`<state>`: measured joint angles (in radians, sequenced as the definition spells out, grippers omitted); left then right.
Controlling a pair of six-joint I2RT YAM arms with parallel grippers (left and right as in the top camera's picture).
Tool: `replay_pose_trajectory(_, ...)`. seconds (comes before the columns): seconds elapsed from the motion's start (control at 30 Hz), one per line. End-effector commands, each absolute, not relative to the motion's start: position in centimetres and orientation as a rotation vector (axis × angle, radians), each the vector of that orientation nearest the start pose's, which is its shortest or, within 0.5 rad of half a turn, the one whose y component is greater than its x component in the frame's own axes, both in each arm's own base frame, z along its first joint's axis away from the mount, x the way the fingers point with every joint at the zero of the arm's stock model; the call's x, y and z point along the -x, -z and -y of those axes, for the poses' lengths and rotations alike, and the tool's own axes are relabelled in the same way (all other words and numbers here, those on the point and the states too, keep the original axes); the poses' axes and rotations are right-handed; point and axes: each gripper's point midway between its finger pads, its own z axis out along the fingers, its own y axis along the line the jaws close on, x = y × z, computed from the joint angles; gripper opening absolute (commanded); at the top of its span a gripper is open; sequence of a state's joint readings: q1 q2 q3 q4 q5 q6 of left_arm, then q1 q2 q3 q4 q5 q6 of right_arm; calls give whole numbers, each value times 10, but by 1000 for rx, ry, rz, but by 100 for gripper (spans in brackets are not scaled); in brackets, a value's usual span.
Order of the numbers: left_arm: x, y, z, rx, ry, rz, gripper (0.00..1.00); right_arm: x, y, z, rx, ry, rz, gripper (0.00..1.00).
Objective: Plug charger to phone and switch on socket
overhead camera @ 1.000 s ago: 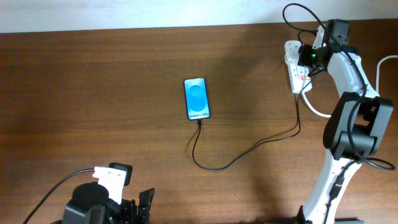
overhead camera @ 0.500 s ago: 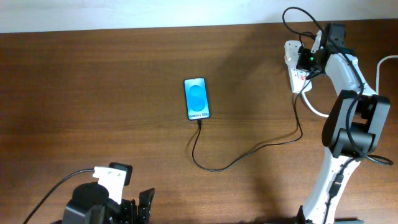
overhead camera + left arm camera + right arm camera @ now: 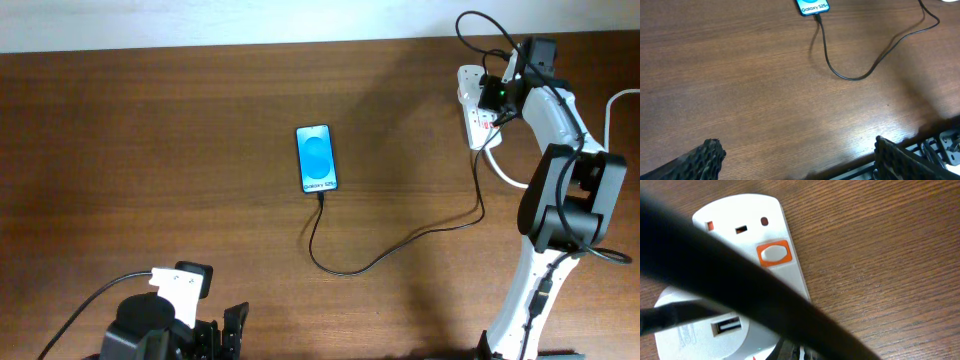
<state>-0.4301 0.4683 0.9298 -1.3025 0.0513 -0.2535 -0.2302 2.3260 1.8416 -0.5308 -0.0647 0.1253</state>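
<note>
Two hands have very different jobs here: the right hand (image 3: pixel 488 103), fingers pressed together and holding the charging cable's USB end, sits right over the socket (image 3: pixel 468 108), while the left hand (image 3: pixel 222 330) rests spread wide and empty, far from the socket at the near edge of the tabletop (image 3: pixel 150 150). The cable (image 3: pixel 400 243) runs from the right hand out to the phone (image 3: pixel 316 158), which lies flat well away from the socket near the middle, and its tip looks seated in the phone's bottom edge. So the phone end seems done and plugging the USB end into the charger is in hand. The next move likely calls for a short, firm push of the held USB plug into the charger's empty port. Only the right wrist view shows the orange-red switch beside the outlet holes, though whether it is on cannot be told. Only the left wrist view shows the plug tip (image 3: pixel 817 18) meeting the phone up close.
</note>
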Motion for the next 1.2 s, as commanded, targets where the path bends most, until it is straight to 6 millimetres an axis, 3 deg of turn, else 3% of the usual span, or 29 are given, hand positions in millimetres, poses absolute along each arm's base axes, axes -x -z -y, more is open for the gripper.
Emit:
replay_pose_trajectory(0.0,-124,-213,66,-250,365,-2429,99,-560,-20,105,-411,-101,-2590,4)
replay_pose_trajectory(0.17,-124,-213,66,-250,365,-2429,99,-559,-14,104,-429,-109,-2597,4)
replay_pose_trajectory(0.53,-124,-213,66,-250,365,-2429,99,-556,-10,80,-381,-177,-2632,4)
replay_pose_trajectory(0.73,-124,-213,66,-251,365,-2429,99,-559,-14,97,-458,-86,-2599,4)
replay_pose_trajectory(0.9,-124,-213,66,-251,365,-2429,99,-564,-32,103,-457,-62,-2551,4)
replay_pose_trajectory(1.17,-124,-213,66,-251,365,-2429,99,-564,-33,103,-458,-60,-2550,4)
